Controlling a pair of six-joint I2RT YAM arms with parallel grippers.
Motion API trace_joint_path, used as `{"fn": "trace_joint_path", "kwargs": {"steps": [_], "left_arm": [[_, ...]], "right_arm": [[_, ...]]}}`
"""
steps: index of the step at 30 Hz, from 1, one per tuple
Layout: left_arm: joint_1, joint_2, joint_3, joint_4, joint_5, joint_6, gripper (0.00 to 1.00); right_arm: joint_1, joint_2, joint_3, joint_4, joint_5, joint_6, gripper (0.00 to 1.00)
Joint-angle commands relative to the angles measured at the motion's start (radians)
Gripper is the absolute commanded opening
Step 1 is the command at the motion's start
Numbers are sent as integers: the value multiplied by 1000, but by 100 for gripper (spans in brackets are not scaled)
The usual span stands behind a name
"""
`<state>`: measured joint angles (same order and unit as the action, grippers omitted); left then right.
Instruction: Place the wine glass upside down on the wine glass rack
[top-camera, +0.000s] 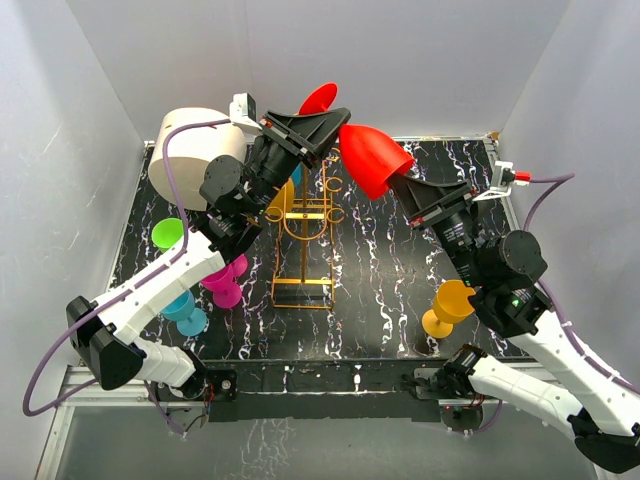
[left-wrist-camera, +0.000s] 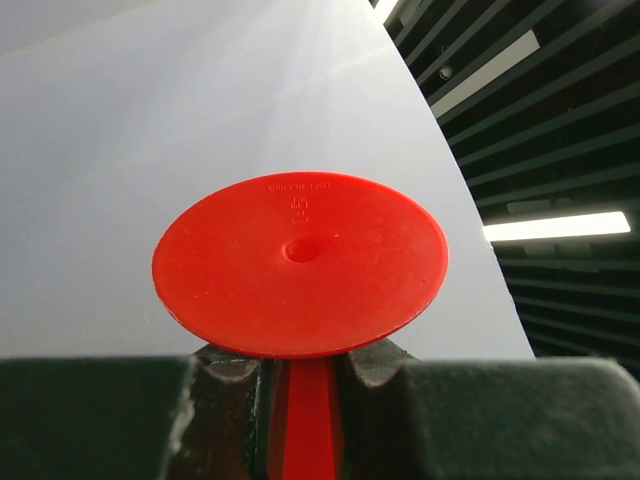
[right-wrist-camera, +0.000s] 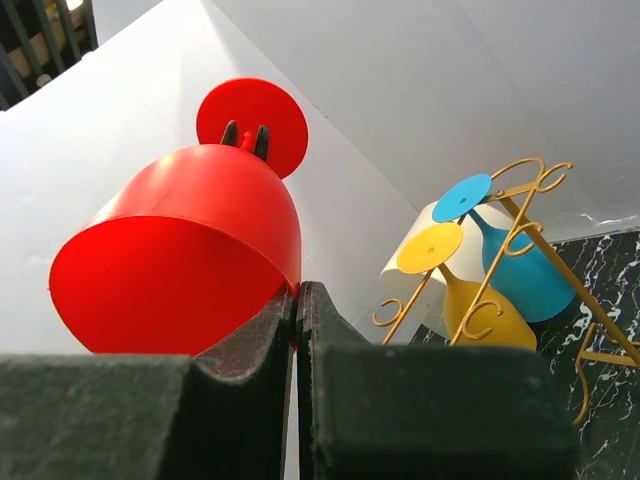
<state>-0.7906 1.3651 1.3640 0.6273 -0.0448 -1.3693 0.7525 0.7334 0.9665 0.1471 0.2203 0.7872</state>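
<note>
Above the rack (top-camera: 305, 240), a red glass (top-camera: 375, 158) hangs in the air between both hands.
The left hand (top-camera: 333, 120) is closed round the stem (left-wrist-camera: 305, 420), just beside the foot (left-wrist-camera: 300, 265). The right hand (top-camera: 405, 180) is pinched together on the bowl's rim. The glass's long axis slants from the foot, high at back left, to the mouth, lower right. The rack stands on the bench (top-camera: 400, 290) below and slightly left, nearer the left arm, which looks better placed to hang the glass.
</note>
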Motion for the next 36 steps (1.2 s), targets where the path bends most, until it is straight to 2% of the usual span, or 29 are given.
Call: {"fn": "trace_joint_path", "kwargs": {"steps": [1, 2, 5, 9, 16, 19, 24, 30, 33, 36], "left_arm": [[-4, -23, 23, 64, -10, 47, 0], [-4, -25, 23, 63, -12, 54, 0], [-4, -37, 30, 29, -9, 71, 0], [1, -49, 75, -59, -4, 153, 0], [61, -80, 161, -195, 19, 311, 0], [102, -96, 214, -298, 9, 419, 0], [117, -106, 350, -559, -147, 770, 0], [119, -140, 410, -704, -213, 1073, 0], [119, -170, 372, -732, -281, 1218, 0], [119, -235, 228, -652, -352, 1365, 0]], "right_arm": [[4, -14, 4, 13, -34, -16, 0], [4, -14, 7, 10, -34, -16, 0], [4, -15, 20, -11, -24, -15, 19], [4, -26, 33, -49, 10, -16, 39], [4, -72, 33, -158, 74, -18, 61], [4, -80, 45, -216, 106, -20, 62], [5, -52, 98, -308, 113, -14, 61], [4, -48, 103, -325, 128, -20, 63], [4, -40, 103, -328, 126, -20, 62], [5, -29, 103, -328, 119, -18, 62]]}}
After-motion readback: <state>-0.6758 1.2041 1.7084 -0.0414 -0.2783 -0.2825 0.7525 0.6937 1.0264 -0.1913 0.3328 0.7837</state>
